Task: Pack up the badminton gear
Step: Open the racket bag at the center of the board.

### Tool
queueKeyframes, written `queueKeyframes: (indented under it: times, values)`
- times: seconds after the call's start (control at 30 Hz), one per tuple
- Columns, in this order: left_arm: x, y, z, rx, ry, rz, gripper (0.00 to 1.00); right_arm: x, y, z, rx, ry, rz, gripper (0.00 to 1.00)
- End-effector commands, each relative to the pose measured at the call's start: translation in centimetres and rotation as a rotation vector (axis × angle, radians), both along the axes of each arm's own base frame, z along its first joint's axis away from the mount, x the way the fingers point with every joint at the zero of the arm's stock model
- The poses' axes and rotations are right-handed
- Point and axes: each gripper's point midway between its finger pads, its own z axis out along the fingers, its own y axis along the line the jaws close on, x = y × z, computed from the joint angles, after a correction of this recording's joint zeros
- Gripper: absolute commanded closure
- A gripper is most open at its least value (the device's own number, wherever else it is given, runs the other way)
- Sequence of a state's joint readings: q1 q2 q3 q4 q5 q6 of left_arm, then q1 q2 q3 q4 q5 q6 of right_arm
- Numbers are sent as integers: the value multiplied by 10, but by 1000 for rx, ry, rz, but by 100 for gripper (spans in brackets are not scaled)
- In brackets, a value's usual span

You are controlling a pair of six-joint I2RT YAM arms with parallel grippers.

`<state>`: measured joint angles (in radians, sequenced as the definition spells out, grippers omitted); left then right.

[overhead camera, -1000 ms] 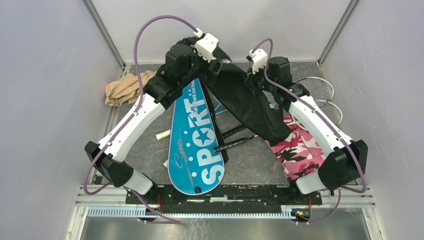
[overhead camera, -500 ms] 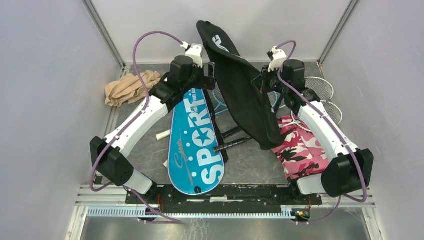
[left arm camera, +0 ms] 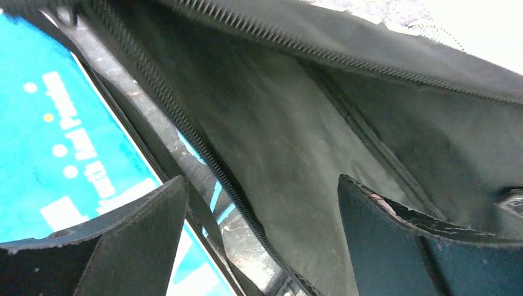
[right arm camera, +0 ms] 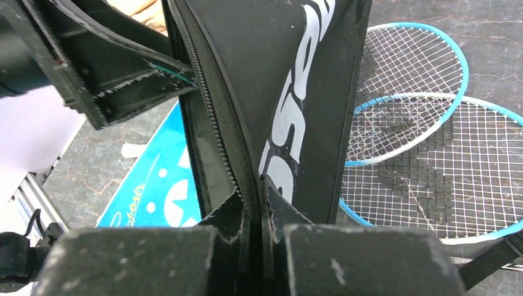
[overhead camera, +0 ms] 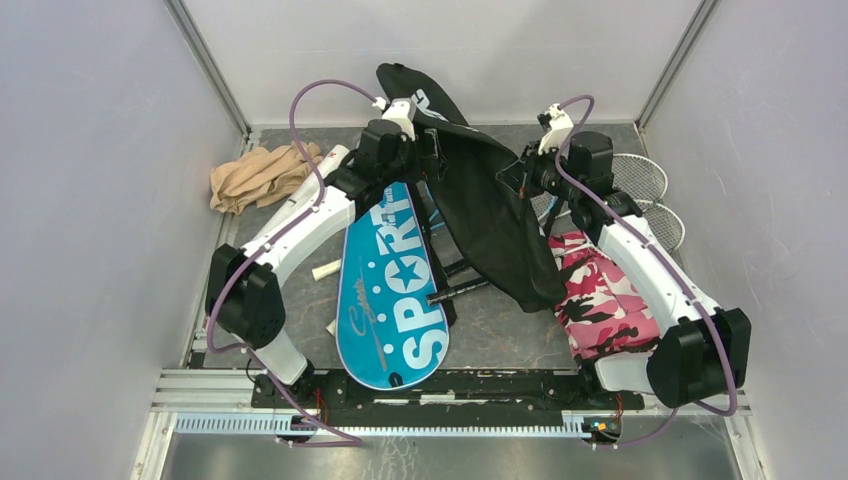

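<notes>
The black cover [overhead camera: 490, 205] hangs tilted above the table's middle, zip side open. My right gripper [overhead camera: 512, 180] is shut on its zipped edge, seen pinched in the right wrist view [right arm camera: 259, 191]. My left gripper [overhead camera: 432, 158] is open, its fingers astride the cover's other zip edge [left arm camera: 203, 154] without closing on it. The blue "SPORT" cover [overhead camera: 395, 290] lies flat below. Two strung rackets [overhead camera: 645, 195] lie at the far right, two others show in the right wrist view [right arm camera: 432, 135]. Black racket handles [overhead camera: 470, 283] poke out under the black cover. No shuttlecock shows.
A tan cloth bundle [overhead camera: 255, 175] lies at the back left. A pink camouflage cloth [overhead camera: 600, 300] lies under my right arm. A short white tube end [overhead camera: 326, 270] shows left of the blue cover. Walls close in on three sides.
The black cover was lifted upright, then dropped slightly. My left arm has come down, bringing its open gripper to the cover's zip edge. My right gripper has kept its hold.
</notes>
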<state>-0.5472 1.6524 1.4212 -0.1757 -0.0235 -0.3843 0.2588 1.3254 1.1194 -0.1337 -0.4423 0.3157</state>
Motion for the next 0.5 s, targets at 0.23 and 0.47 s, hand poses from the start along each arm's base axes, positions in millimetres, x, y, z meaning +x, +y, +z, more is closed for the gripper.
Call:
queueKeyframes:
  times: [0.23,0.47]
  values:
    - [-2,-17,-6,-157,-7,-37,22,-4,1,33,91,-101,23,100]
    - [5,-10,2,-294,32,-113,61,-5,0,20,82,-95,35,100]
